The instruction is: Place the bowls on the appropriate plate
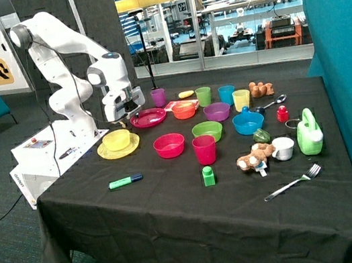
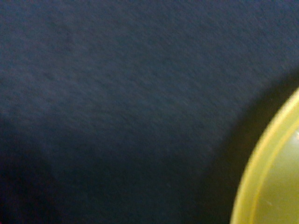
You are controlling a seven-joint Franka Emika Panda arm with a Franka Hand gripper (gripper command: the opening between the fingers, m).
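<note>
Black cloth [image 2: 117, 93] is filling the wrist view; the pink-red bowl [image 1: 169, 145] is sitting to the right of the yellow plate [image 1: 106, 151] in the outside view, maybe open, I cannot tell.

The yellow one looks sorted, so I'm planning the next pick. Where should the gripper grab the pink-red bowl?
Probably the pink-red bowl by its rim, from straight above, one finger inside the wall: it sits upright and open-mouthed, the pink-red cup close beside, so take the rim's far side.

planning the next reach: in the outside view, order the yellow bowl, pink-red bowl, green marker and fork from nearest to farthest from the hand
From the hand:
1. yellow bowl, on the yellow plate just below it
2. pink-red bowl, mid-table
3. green marker, near the front edge
4. fork, far front corner
</note>
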